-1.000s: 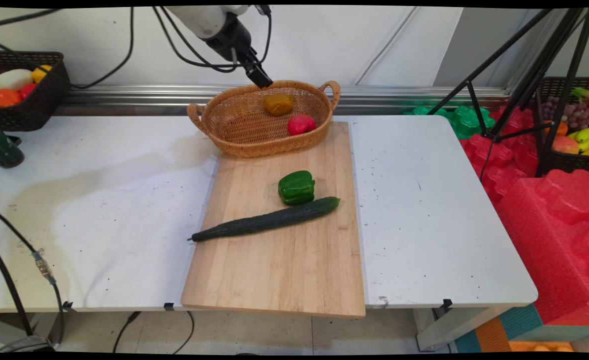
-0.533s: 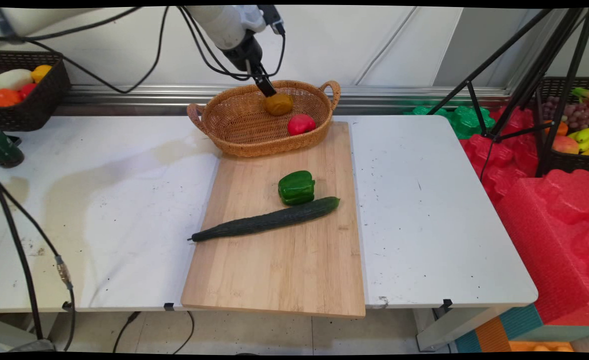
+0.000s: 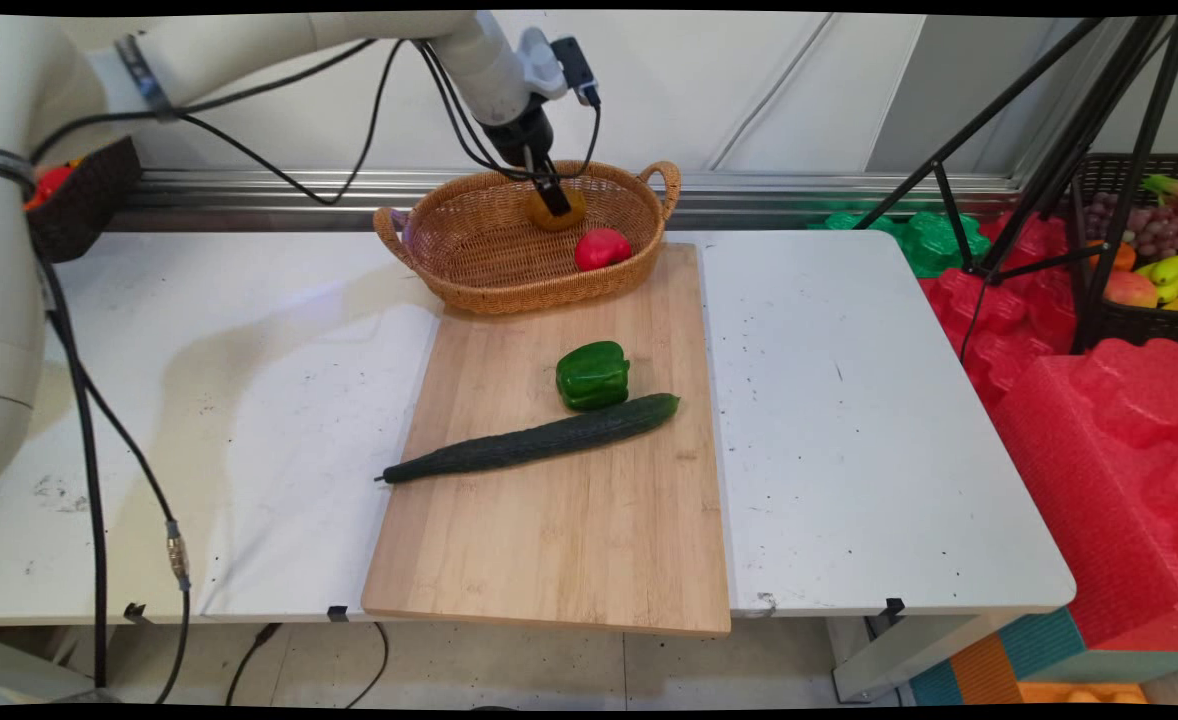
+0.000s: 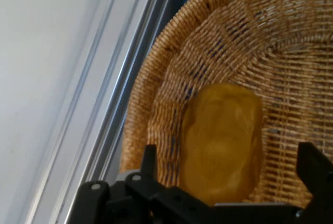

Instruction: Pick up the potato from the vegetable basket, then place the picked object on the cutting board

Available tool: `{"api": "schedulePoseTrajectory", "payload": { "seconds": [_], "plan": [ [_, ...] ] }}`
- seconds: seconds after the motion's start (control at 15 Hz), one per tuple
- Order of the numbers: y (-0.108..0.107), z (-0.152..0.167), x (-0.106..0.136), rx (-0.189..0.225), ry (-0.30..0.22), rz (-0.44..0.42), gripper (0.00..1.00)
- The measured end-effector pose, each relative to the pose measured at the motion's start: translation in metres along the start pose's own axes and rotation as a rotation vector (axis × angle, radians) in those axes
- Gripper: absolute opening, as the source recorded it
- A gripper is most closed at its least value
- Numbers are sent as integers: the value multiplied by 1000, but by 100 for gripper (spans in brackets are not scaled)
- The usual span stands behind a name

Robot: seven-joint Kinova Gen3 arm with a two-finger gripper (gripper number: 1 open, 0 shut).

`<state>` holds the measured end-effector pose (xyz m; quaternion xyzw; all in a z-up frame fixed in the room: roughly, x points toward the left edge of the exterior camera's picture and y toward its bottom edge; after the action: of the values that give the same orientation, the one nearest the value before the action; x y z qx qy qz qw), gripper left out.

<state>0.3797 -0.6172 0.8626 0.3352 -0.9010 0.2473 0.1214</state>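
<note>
We have our gripper (image 4: 229, 174) spread open either side of the potato (image 4: 222, 140) in the basket (image 3: 469, 255) (likely firm, light; grip its middle).

Main view bright and even, diffuse light from overhead, arm throwing a soft grey shadow on the white tabletop (image 3: 249, 400) left of the pale wooden cutting board (image 3: 559, 480). Hand view softly blurred: the brownish-yellow lumpy fruit (image 4: 221, 140) and woven wicker basket (image 4: 156, 99) lack crisp edges, pale wall washed out.
</note>
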Motion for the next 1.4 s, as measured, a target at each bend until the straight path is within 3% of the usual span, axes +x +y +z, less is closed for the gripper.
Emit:
{"api": "schedulePoseTrajectory", "payload": {
  "seconds": [0.53,0.6,0.93,1.4],
  "plan": [
    [0,39,9,-27,-26,-10,100],
    [1,41,9,-27,-26,-14,0],
    [10,37,6,-10,-22,-30,0],
    [21,3,0,27,19,-57,0]
  ]
}}
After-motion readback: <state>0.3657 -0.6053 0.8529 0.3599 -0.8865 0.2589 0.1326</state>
